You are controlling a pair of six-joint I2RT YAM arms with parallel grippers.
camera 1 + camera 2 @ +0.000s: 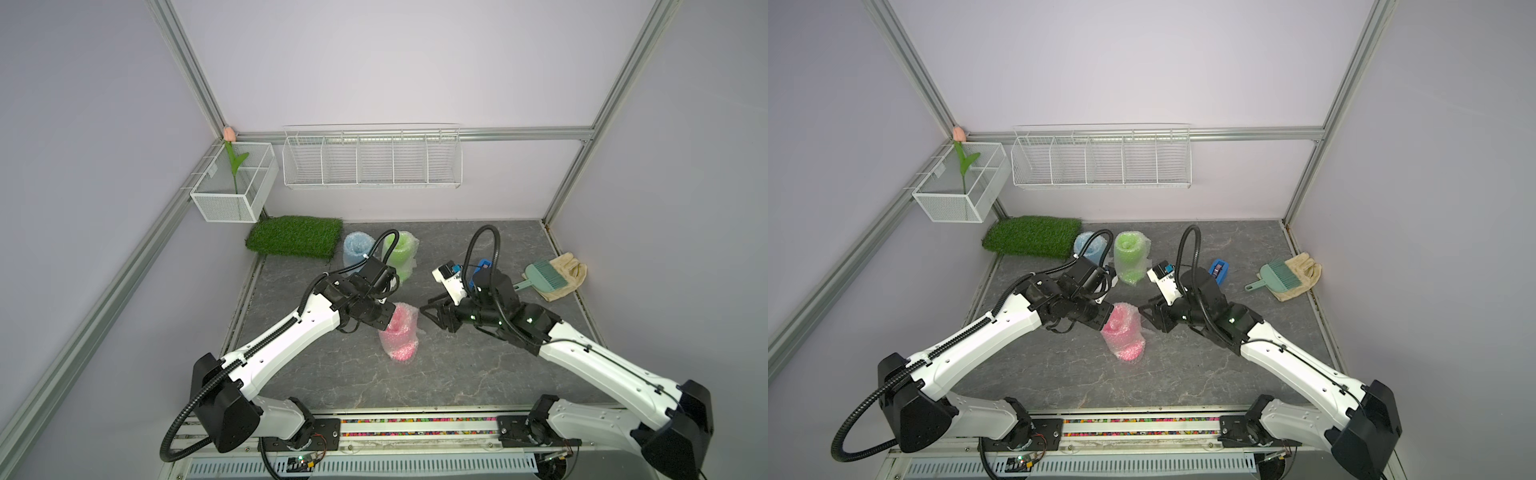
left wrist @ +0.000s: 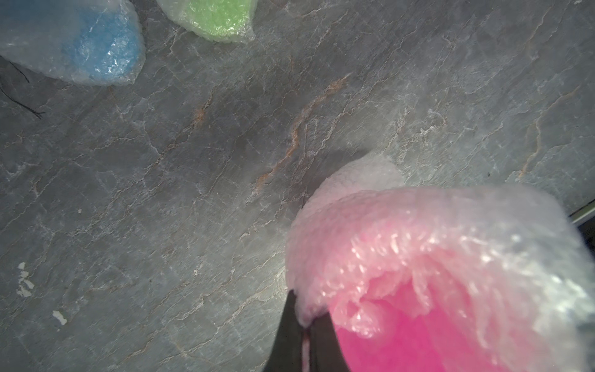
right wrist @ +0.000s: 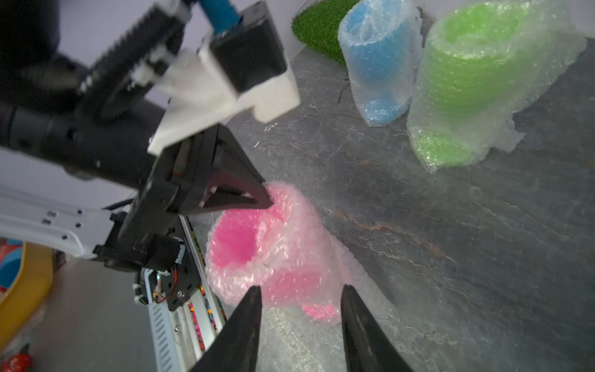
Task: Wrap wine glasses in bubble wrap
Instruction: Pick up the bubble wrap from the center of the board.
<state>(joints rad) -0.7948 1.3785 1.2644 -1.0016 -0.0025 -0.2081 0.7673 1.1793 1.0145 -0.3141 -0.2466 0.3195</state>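
Pinching the bubble wrap between fully closed tips, the left claw grips the sheet at the far-left rim of the pink goblet. The goblet stands near the middle of the desk. The right claw is partway open and empty, just right of the goblet. Its two tips frame the wrapped lower body, and I see no contact.

The step in hand looks like finishing the wrap on this last glass. To do it well, the left pinch should pull gently and mostly sideways, because a light plastic goblet held by its rim would tip easily. The right claw would do best to close on the loose flap sticking out at the goblet's right, rather than on the cup itself. From there it can draw that flap snug round the stem. Bubble wrap springs back, so the fold likely needs pressing flat.

Farther off, the blue goblet and green goblet stand wrapped at the far side, just right of the grass mat. Both are well clear of this work.
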